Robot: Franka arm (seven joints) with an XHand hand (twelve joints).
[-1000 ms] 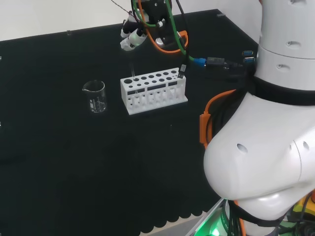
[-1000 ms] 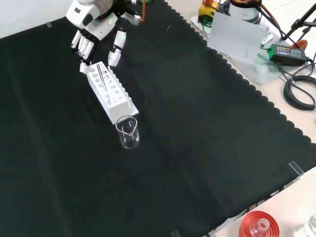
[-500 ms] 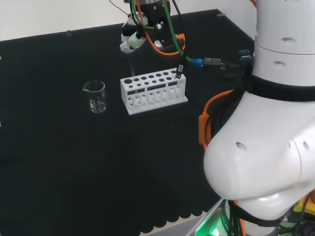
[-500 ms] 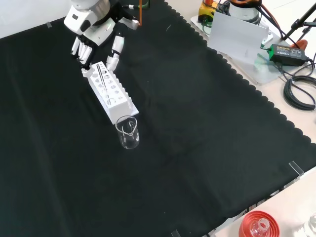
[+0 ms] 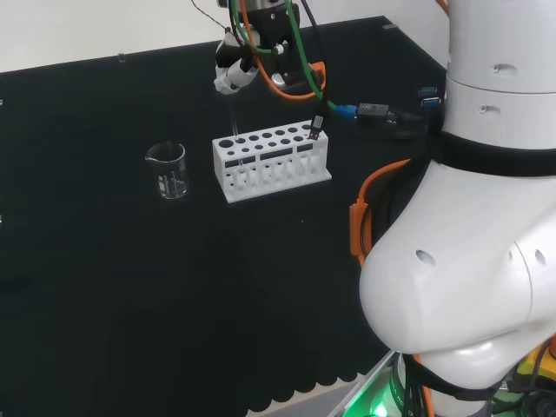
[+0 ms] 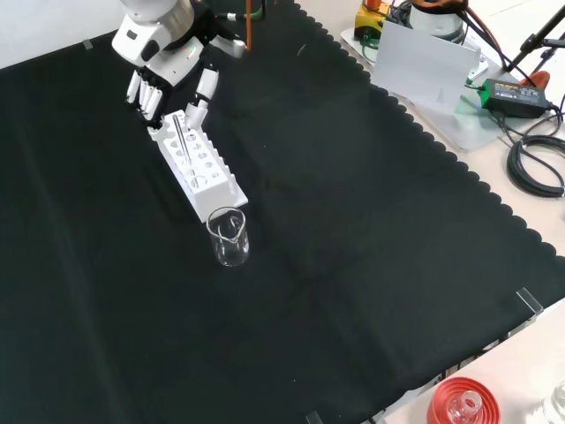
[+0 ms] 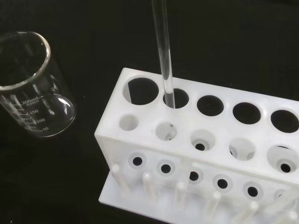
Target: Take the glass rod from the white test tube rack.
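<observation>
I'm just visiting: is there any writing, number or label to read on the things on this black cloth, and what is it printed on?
Clear glass beaker: a white printed measuring scale of lines and numbers, nothing else.
White test tube rack: the dark strips on its front are open gaps; it has no writing.
Black box with cables beside the cloth: a label, too small to read.

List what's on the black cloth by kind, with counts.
white test tube rack: 1
glass rod, standing in the rack: 1
clear beaker: 1
Total: 3
</observation>
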